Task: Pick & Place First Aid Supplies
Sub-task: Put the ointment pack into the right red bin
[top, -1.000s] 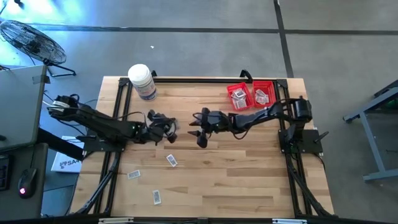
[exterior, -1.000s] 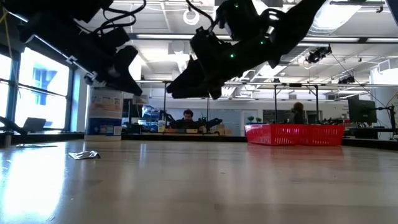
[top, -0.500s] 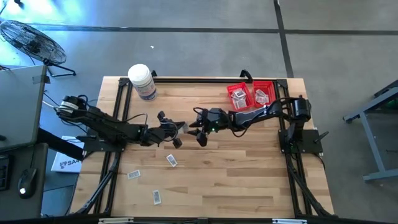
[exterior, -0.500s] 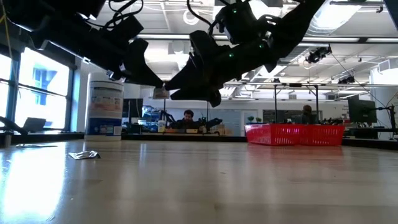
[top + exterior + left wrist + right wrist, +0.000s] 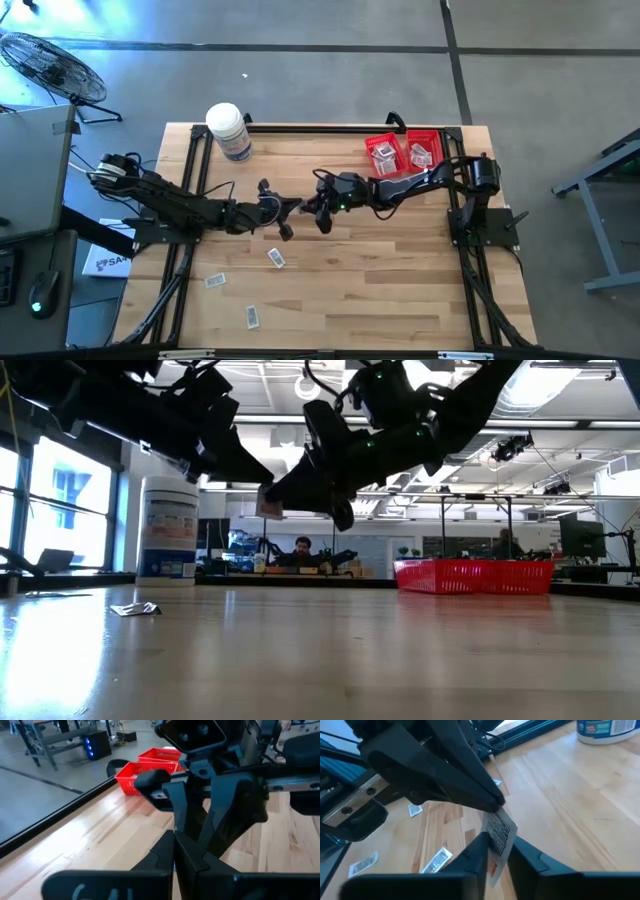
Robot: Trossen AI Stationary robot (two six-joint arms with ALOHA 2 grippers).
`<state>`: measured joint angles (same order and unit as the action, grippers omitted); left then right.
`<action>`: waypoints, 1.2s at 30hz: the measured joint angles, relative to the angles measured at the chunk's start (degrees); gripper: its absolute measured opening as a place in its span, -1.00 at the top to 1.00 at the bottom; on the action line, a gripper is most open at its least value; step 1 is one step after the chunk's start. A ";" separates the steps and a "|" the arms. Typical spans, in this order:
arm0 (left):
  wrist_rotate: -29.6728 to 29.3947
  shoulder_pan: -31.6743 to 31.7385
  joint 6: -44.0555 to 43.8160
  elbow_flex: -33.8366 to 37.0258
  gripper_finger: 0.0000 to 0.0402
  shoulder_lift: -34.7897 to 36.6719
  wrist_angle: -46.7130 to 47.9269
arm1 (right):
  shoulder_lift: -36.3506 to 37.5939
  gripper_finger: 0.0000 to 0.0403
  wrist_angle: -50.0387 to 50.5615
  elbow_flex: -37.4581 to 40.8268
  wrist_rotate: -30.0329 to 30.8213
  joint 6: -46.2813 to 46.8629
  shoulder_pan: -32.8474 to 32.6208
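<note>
Above the table's middle, one small white packet (image 5: 498, 834) of the first aid supplies hangs in the air between both grippers. My left gripper (image 5: 295, 206) comes from the table's left and is shut on the packet's upper end. From the right, my right gripper (image 5: 310, 205) meets it, its two fingers still closing on the packet's lower part. In the low view the packet (image 5: 268, 508) shows well above the tabletop. Three more packets (image 5: 275, 258) (image 5: 214, 281) (image 5: 252, 317) lie flat on the wood at the near left. My left gripper pinches the packet's upper edge (image 5: 496, 814) between its two fingertips (image 5: 490, 802), reaching nearly level from the table's left. The packet hangs below them, clear of the table. My right gripper has the packet's lower part (image 5: 495, 851) between its two fingers (image 5: 476, 854), coming nearly level from the table's right. The packet stands roughly upright in the hold.
A large white bottle (image 5: 229, 130) stands at the far left. Two red mesh baskets (image 5: 383, 155) (image 5: 424, 150) holding several packets sit at the far right, beside the right arm. A black frame runs along the table's edges. People sit in the room beyond the table.
My left gripper has carried the packet toward the table's right, up to my right gripper, and its wrist has turned on the way. My right gripper has stayed in place, rolled a little, and brought its half-open fingers closer together around the packet.
</note>
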<state>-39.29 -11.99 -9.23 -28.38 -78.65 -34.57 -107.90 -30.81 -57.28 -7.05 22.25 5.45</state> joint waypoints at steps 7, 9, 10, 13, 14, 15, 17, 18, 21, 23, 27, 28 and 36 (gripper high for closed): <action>0.36 0.00 0.00 -0.02 1.00 0.00 0.03 | 0.00 0.95 0.02 0.00 -1.12 -1.56 -0.18; 1.26 0.04 0.04 -0.04 1.00 0.00 0.59 | 0.00 0.95 0.20 0.02 -0.45 -1.69 -0.29; 1.35 0.02 0.29 -0.04 0.99 0.00 0.86 | 0.00 0.96 0.37 0.02 -0.33 -1.71 -0.33; 1.52 0.01 1.35 -0.07 0.90 0.68 2.10 | 0.00 0.98 1.41 0.02 -0.06 -2.13 -0.37; 1.51 0.00 1.46 -0.07 0.85 1.06 2.27 | 0.00 0.98 1.89 0.02 0.32 -2.15 -0.35; 1.49 0.00 1.51 -0.11 0.79 1.55 2.62 | 0.00 0.97 2.45 0.02 0.54 -2.15 -0.35; 1.38 0.00 2.13 -0.11 0.63 3.14 4.70 | 0.00 0.98 3.62 0.02 0.65 -2.15 -0.14; 1.10 0.02 3.08 -0.09 0.55 4.17 5.79 | 0.02 0.99 4.60 0.02 0.66 -2.15 0.08; -1.60 0.01 7.18 -0.11 0.31 7.35 8.95 | 0.94 0.98 10.51 0.02 2.31 -1.89 1.20; -3.53 0.01 9.58 -0.11 0.18 9.42 10.54 | 2.98 0.99 17.43 0.04 6.08 -1.93 2.05; -7.64 0.00 10.59 -0.09 0.03 12.58 14.42 | 9.39 0.99 34.40 0.04 18.20 -1.66 3.13; -7.88 0.02 10.28 -0.11 0.02 12.89 15.57 | 11.37 0.99 38.76 0.04 21.48 -1.22 3.54; -8.03 0.02 6.46 -0.07 0.01 13.14 22.42 | 27.27 1.00 70.69 0.02 40.22 8.37 12.32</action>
<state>-47.31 -11.97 -2.78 -28.45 -65.52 -12.15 -80.63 39.88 -57.25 33.17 30.62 17.78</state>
